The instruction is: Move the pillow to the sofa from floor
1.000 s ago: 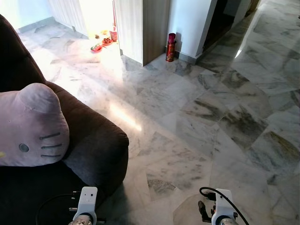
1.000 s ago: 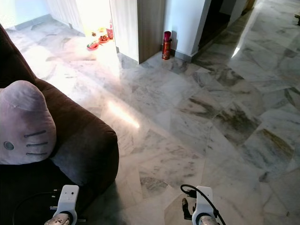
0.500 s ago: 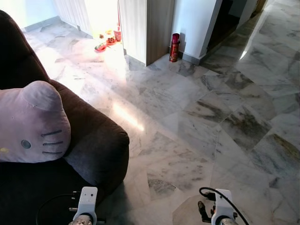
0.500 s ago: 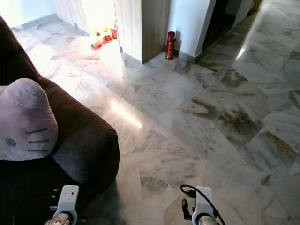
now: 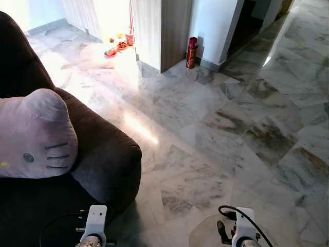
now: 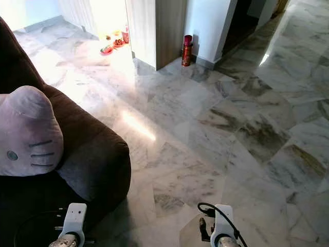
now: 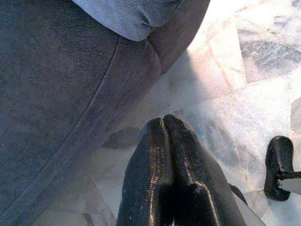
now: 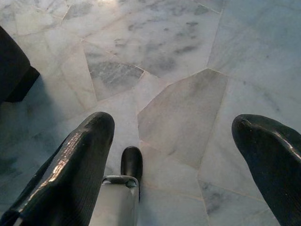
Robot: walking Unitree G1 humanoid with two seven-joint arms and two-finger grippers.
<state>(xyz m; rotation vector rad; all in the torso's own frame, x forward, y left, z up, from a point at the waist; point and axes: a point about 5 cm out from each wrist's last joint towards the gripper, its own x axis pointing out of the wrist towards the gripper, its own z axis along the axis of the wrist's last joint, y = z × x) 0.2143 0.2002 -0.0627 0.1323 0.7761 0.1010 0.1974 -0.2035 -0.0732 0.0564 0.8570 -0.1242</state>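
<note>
- Two grippers report here, and I read neither as carrying a load.
- Left gripper (image 7: 163,123): I see both black fingers pressed flat together along their length, tips meeting, jaws clenched on nothing. It hangs over pale marble just beside the sofa's front corner.
- Right gripper (image 8: 174,127): I see the jaws spread wide, one finger at each side of the wrist view, with bare floor (image 8: 178,56) between them. They grip and touch nothing.
- Both wrists show low in the head views: the left over the sofa's edge, the right over the tiles with a black cable looped at it.
- Pillow (image 5: 33,136): I find it on the sofa (image 5: 103,164), resting on the seat and leaning against the backrest and the inner side of the armrest. It is a pale lilac cat-face cushion.
- Orientation: it stands roughly upright, face turned toward the camera, with a rounded ear on top, one dark eye and three whisker lines toward the armrest side. Its long axis runs across the seat, side to side; its far left end is cut by the frame edge.
- In the left wrist view, the sofa's padded armrest shows at the top edge.
- Surroundings: a red canister (image 5: 191,52) stands at the foot of a white wall, well apart from the sofa. Small red items (image 5: 117,47) sit on the sunlit floor beyond.
</note>
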